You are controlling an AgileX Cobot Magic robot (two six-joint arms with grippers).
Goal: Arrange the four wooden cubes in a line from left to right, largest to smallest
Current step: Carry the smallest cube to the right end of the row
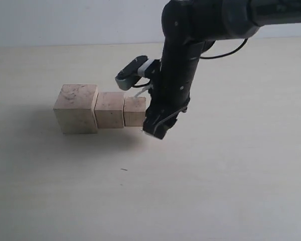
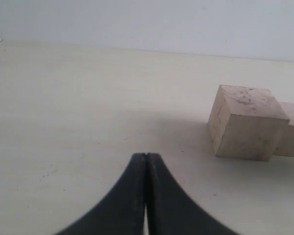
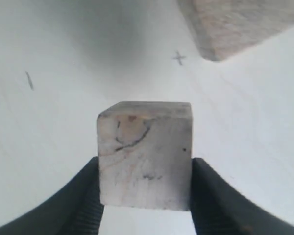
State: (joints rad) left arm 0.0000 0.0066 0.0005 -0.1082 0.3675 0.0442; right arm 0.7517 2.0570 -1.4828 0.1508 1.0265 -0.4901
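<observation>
Our right gripper [image 3: 144, 198] clamps the smallest cube [image 3: 144, 156] between its fingers, just beside the right end of a row on the table [image 1: 215, 175]. That row runs largest cube [image 1: 76, 110], second cube [image 1: 109, 110], third cube [image 1: 134, 111], each touching the next. Our left gripper [image 2: 146, 164] is pinched closed on nothing, apart from the largest cube.

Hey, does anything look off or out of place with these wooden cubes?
Nothing looks damaged. Only the smallest cube stands out: it sits in the right claw, apart from the third cube, not yet joined to the row.
</observation>
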